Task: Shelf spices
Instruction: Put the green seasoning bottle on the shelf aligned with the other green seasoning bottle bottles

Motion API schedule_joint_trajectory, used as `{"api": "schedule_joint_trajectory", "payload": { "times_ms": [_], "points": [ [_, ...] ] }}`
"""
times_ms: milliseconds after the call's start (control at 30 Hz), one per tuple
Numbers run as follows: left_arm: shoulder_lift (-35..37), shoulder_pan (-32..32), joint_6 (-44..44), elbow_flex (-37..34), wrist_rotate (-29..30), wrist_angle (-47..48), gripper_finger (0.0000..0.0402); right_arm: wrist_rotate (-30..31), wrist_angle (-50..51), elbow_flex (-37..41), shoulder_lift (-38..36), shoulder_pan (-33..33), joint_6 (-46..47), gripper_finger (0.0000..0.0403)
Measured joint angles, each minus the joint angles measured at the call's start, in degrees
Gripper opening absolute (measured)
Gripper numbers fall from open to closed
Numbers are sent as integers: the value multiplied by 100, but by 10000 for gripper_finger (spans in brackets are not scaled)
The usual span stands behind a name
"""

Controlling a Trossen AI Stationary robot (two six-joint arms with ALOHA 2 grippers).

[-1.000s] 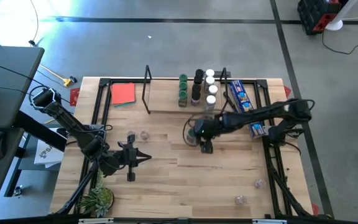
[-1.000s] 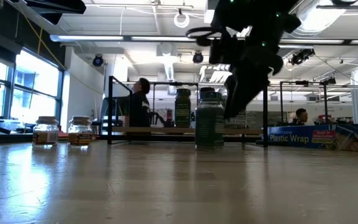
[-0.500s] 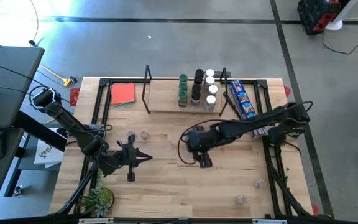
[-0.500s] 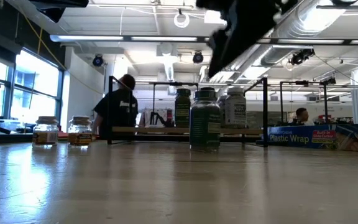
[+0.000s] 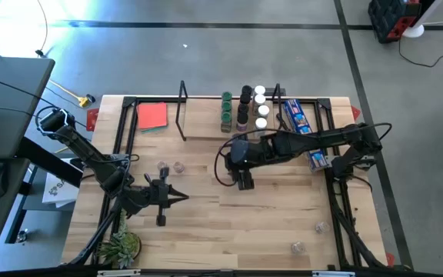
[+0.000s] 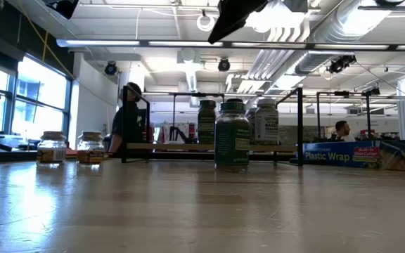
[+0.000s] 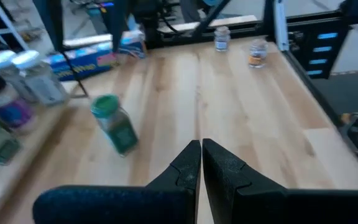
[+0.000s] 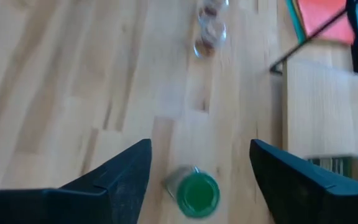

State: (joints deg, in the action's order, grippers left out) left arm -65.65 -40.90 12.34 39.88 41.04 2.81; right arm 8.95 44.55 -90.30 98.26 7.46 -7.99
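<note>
A green-lidded spice jar (image 6: 232, 137) stands upright on the table in front of the shelf, seen also in the left wrist view (image 7: 114, 124). My right gripper (image 8: 201, 143) is open and hangs high above this jar (image 8: 194, 194), clear of it; from above, it (image 5: 239, 165) hides the jar. The shelf (image 5: 206, 129), a low light-wood rack with black uprights, carries several jars (image 5: 244, 108) with green, black and white lids. My left gripper (image 7: 201, 149) is shut and waits over the table's near left part (image 5: 181, 195).
Two clear jars (image 5: 171, 166) stand left of centre, and two more (image 5: 309, 237) sit near the near right corner. A blue packet (image 5: 302, 127) lies right of the shelf, a red card (image 5: 152, 115) left of it. A person (image 6: 129, 116) moves in the room behind.
My right gripper has risen from low beside the green-lidded jar to high above the table, swinging first toward the near edge, then back toward the shelf. The jar stays standing on the table. The person behind has walked left.
</note>
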Motion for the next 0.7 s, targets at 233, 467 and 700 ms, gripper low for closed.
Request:
{"api": "schedule_joint_trajectory", "payload": {
  "times_ms": [233,467,700],
  "points": [
    [0,390,-249,-2,-220,2,14,-125,557,48,96,-177,-685,309],
    [0,970,-235,-4,-1736,101,14,-597,765,50,320,-187,-1352,319],
    [0,1427,-175,-4,-1705,346,14,-677,707,52,739,-264,-1891,319]
  ]
}}
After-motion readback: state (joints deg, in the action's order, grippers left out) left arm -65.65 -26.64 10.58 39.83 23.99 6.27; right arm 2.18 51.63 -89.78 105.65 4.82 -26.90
